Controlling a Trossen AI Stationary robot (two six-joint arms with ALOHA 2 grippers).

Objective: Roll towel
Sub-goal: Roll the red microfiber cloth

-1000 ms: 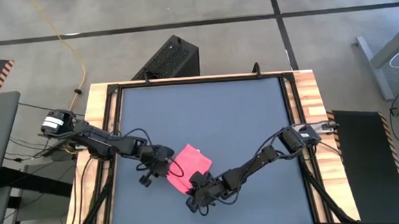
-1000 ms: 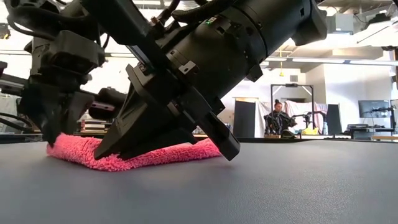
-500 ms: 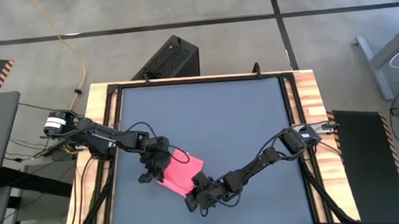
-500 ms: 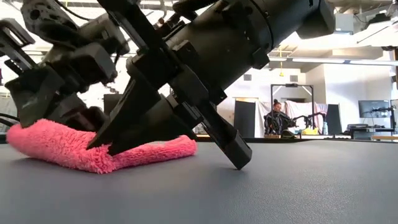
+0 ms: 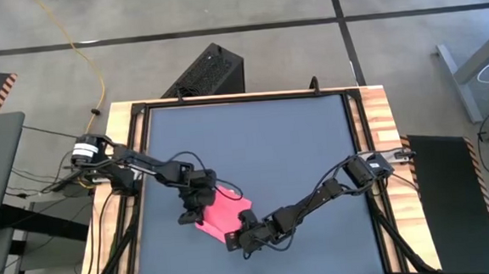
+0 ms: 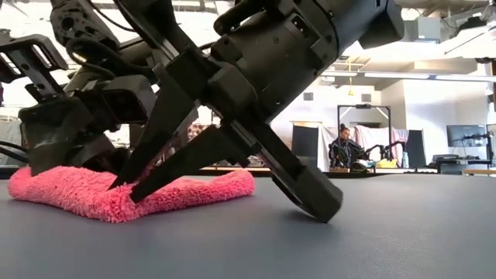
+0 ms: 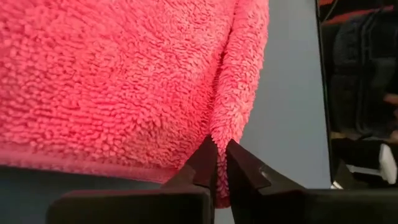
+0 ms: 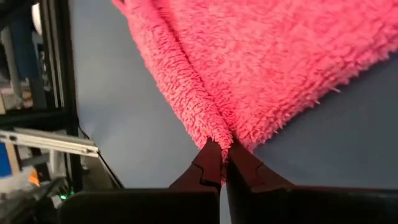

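Both claws pinch the pink towel (image 5: 219,213).

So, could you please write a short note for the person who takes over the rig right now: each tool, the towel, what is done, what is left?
Left tool: shut on an edge of the towel, low over the near-left part of the table.
Right tool: shut on another edge of the towel, next to the left one, nearer the front edge.
Towel: lies low on the table, pinched by both tools, one layer folded over.
Done: both edges are gripped and a first fold has been made.
Left: no roll is formed yet. Probably continue turning the gripped edges over, then release.
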